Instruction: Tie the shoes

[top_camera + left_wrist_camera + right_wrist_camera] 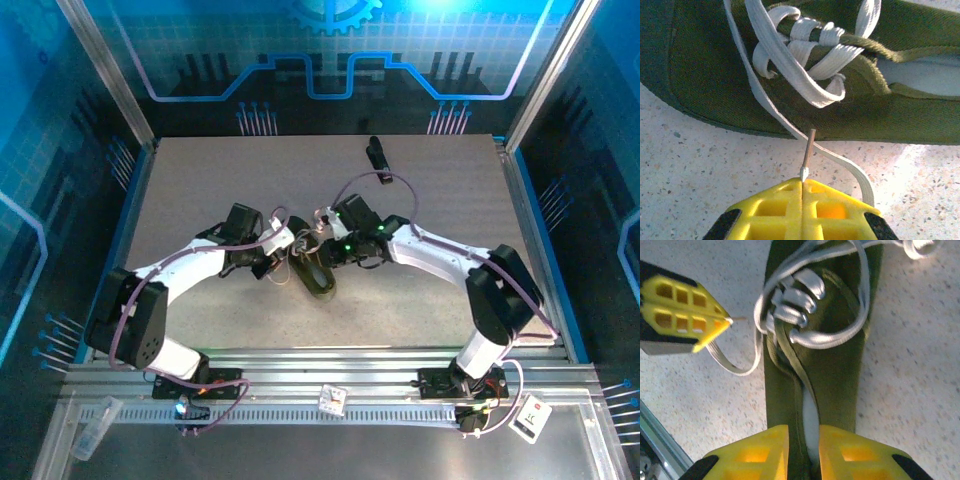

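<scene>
Table (190, 190): grey speckled top, with metal rails (330, 362) along the near edge. Walls (50, 150) are glass-like panels lit blue and printed with circuit-line graphics. Shoe (316, 272) sits sole down mid-table, between the two arms. Black clip (377, 152) lies near the far edge, well apart from the shoe. Left claw (802, 182) is pressed together, pinching the tip of a lace (785, 65) just beside the shoe's side. Right claw (805, 440) shows a narrow gap over the heel opening. Cannot tell if it grips.
</scene>
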